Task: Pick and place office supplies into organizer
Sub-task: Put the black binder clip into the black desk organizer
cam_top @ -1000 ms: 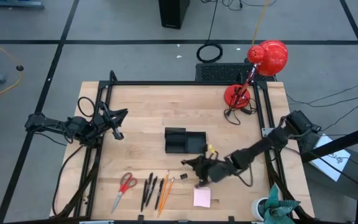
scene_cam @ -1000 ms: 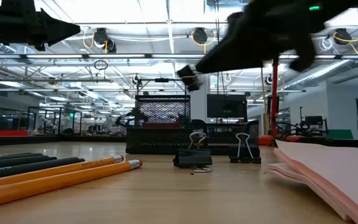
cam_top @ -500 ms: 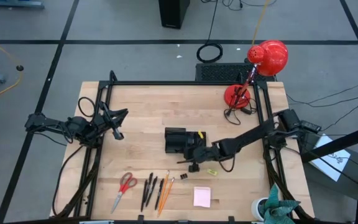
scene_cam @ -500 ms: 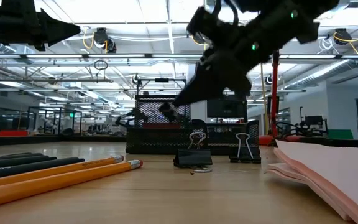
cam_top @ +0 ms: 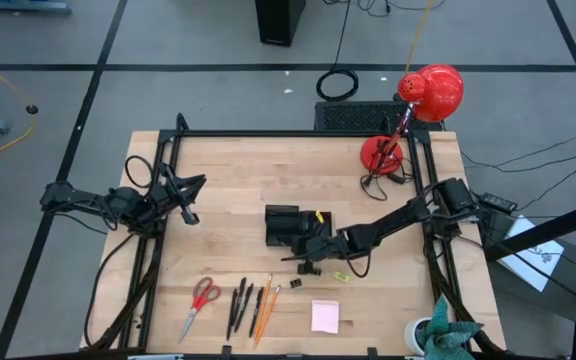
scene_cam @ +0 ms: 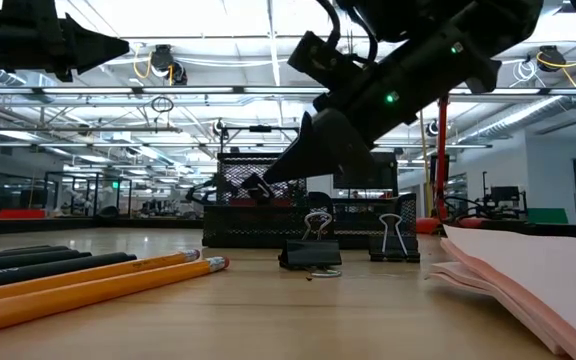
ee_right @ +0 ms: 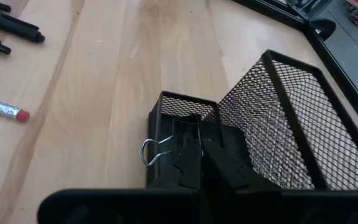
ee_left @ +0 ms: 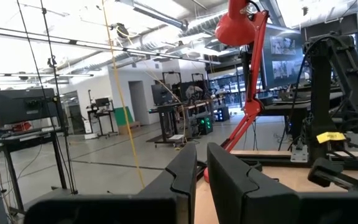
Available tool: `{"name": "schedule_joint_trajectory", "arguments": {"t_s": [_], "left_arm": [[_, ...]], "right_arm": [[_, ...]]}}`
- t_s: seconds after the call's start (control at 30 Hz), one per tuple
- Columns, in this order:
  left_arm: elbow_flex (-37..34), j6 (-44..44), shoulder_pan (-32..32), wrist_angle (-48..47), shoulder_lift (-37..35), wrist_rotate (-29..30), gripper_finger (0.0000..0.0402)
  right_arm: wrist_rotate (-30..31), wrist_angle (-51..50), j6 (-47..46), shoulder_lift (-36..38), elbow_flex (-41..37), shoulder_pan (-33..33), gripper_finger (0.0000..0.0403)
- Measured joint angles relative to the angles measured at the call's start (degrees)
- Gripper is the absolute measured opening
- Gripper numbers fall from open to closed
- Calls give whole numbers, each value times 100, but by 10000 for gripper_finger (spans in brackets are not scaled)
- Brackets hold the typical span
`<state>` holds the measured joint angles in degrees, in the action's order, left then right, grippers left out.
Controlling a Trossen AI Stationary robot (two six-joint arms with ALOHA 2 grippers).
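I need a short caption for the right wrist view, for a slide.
Right gripper, shut on a binder clip, holds it over a low compartment of the mesh organizer.

Count, all views.
- Clips: three. One pinched in the right claw (scene_cam: pixel 273 180); two upright on the table below and beyond it (scene_cam: pixel 310 250) (scene_cam: pixel 393 238).
- Pencils (cam_top: pixel 261 308): two, well off from the claw.
- Pens (cam_top: pixel 238 305): at least two beside the pencils; exact number unclear.
- Scissors (cam_top: pixel 204 297): one.
- Pad (cam_top: pixel 325 315): one.
- Organizer (cam_top: pixel 293 225): one, under the claw.
- Lamp (cam_top: pixel 423 100): one.
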<state>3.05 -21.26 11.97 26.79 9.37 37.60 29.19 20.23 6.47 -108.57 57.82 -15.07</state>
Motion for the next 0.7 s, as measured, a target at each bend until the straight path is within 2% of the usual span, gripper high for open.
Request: {"name": "schedule_joint_trajectory", "arguments": {"t_s": [0.37, 0.7], "left_arm": [[0, 1, 0, 4, 0, -4, 47], [0, 0, 0, 6, 0, -2, 47]], "right_arm": [[-58, -400, -765, -15, 2, 160, 9], [338, -391, -882, -4, 2, 142, 87]]}}
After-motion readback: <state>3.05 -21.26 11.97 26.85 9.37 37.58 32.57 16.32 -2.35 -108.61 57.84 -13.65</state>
